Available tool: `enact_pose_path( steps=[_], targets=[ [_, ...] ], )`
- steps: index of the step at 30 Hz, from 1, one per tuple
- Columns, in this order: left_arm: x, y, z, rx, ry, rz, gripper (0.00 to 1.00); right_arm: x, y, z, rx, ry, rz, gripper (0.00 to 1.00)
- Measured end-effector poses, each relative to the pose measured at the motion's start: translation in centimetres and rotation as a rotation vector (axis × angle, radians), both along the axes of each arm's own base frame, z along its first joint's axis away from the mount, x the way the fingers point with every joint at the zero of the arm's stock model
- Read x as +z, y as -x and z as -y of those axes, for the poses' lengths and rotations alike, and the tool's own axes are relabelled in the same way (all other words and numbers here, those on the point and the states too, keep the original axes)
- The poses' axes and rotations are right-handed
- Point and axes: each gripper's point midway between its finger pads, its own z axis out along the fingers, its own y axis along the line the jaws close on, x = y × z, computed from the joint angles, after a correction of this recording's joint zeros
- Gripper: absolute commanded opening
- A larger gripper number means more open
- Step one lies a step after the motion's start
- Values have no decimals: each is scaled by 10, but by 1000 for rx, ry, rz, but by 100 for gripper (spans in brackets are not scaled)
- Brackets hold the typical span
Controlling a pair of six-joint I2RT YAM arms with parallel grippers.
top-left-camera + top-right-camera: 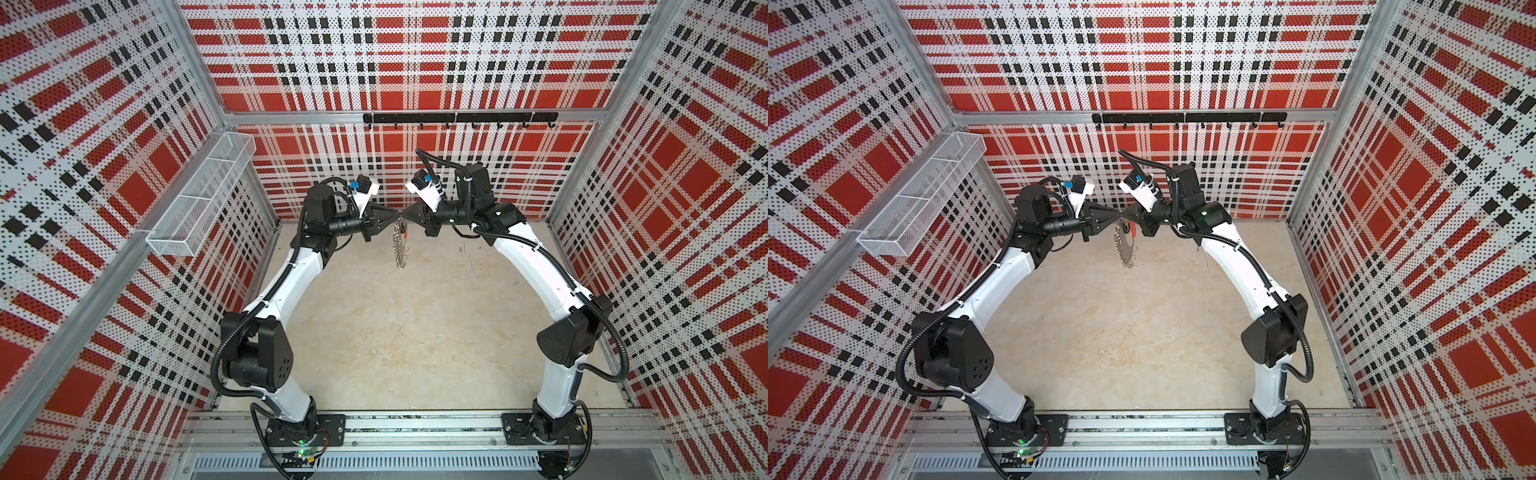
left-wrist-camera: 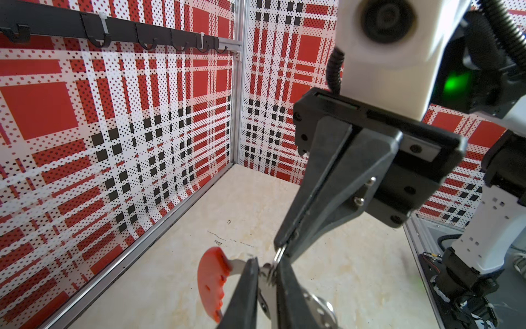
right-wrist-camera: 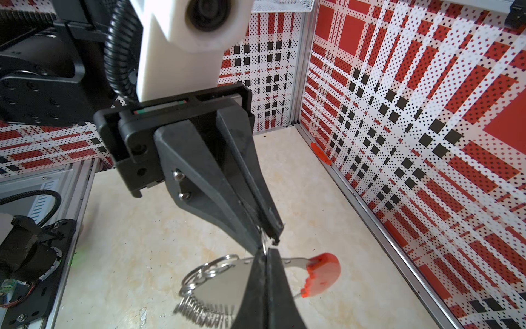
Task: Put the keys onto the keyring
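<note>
Far centre, above pale marbled bench | flat grey crescent metal keyring with red curved segment hangs in mid-air | left hand: nearly together, not yet gripping its upper rim | right hand: clamped on a silver split ring there (tips of both almost meet).

Overhead stereo pair, close wrist cameras

The keyring runs off the frame edge; its middle hides behind the right gripper.
</note>
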Motion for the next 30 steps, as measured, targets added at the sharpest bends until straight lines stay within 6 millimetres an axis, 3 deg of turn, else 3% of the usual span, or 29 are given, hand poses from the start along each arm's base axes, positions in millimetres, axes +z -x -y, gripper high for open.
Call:
enact_pose_path(
  steps=[5,13,15,19,30],
  targets=[
    [-1,1,1,-10,2,-9,1,0,0,0,-2,0,1,0],
    [2,1,4,-19,21,-43,0,2,-4,2,-30,-20,-9,0],
    [6,0,4,-16,49,-64,0,6,-3,4,-46,-43,-5,20],
    [11,-3,7,10,125,-85,0,15,0,12,-78,-114,-8,36],
    [25,-7,-1,90,286,-131,0,47,-4,60,-140,-386,-38,36]
  ],
)
